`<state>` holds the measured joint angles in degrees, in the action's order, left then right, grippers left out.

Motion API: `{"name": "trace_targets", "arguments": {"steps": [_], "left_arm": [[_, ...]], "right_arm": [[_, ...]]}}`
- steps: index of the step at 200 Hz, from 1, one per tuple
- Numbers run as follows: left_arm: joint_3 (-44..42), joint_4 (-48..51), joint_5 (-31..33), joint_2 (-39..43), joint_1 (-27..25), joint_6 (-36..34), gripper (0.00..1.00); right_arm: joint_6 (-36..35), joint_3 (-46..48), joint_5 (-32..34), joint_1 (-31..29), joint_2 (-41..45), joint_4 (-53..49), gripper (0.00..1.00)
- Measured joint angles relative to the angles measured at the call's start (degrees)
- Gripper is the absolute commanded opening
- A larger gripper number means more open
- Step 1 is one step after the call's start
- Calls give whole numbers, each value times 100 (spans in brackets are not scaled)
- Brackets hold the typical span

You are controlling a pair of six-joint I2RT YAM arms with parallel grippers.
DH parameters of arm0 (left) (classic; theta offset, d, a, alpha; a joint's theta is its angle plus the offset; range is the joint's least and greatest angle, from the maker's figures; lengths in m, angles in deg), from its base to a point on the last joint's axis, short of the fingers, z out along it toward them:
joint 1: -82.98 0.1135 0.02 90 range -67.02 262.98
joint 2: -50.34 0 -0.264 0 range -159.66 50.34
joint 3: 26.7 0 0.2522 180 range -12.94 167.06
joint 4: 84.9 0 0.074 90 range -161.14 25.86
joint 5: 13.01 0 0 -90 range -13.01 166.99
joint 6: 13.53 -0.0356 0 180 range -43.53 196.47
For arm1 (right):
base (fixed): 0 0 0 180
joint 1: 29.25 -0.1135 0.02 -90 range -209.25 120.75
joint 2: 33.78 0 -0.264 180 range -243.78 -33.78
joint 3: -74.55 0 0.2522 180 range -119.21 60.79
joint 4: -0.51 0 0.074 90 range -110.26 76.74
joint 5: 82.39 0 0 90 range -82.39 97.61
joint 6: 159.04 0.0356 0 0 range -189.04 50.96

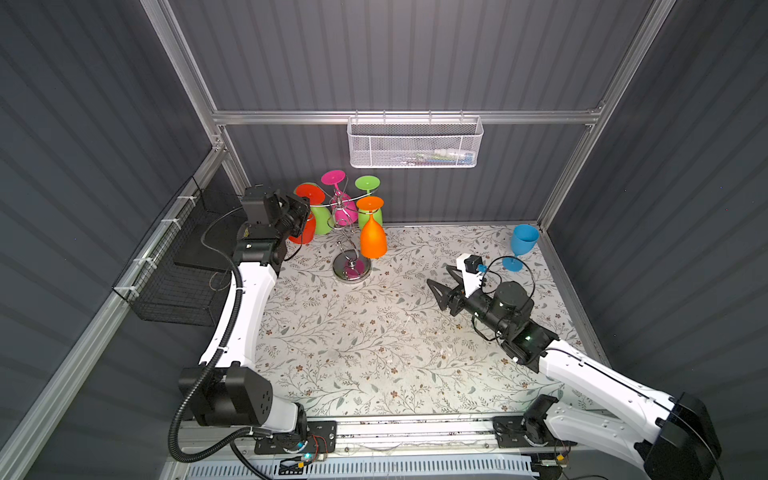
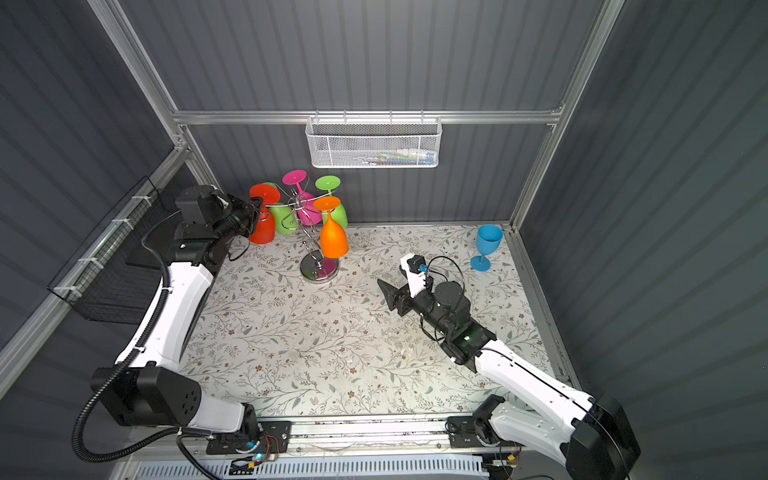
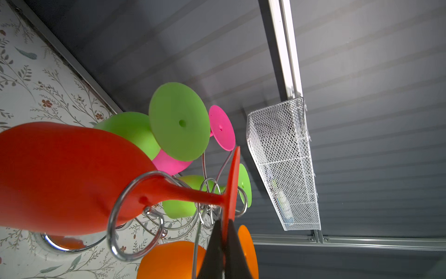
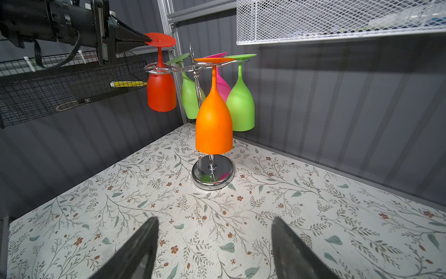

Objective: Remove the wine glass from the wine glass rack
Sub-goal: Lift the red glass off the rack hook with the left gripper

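As both top views show, tall chrome wire wine glass rack (image 1: 351, 266) at back left of floral table (image 1: 374, 332), red plastic wine glass (image 1: 309, 194) stem within a scroll ring, left wrist view, left gripper (image 3: 224, 227) pinching its foot rim, right wrist view, right gripper (image 4: 214, 221) spread, empty.

Red glass (image 4: 161, 91) inverted in chrome rack (image 4: 202, 170)

White basket (image 1: 413, 145), black basket (image 1: 178, 299) — floral tabletop (image 1: 374, 340)

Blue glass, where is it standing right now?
In both top views the blue wine glass stands upright near the far right corner of the table, beyond the open right gripper and well apart from the wine glass rack.
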<state>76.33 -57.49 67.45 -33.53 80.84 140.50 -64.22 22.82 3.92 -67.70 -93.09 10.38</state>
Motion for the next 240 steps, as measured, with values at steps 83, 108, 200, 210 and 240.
{"name": "trace_targets", "arguments": {"steps": [83,108,200,210,240], "left_arm": [[-584,-337,-658,195,0,2,0],[-796,-358,-813,407,0,7,0],[-1768,-369,-1244,1370,0,7,0],[-1856,-337,-1300,1502,0,4,0],[-2142,-247,-1473,2013,0,-2,0]], "right_arm": [[4,0,0,0,0,0,74],[4,0,0,0,0,0,74],[76,0,0,0,-33,-9,74],[101,-4,0,0,-46,-17,74],[223,-85,37,0,-140,-173,76]]}}
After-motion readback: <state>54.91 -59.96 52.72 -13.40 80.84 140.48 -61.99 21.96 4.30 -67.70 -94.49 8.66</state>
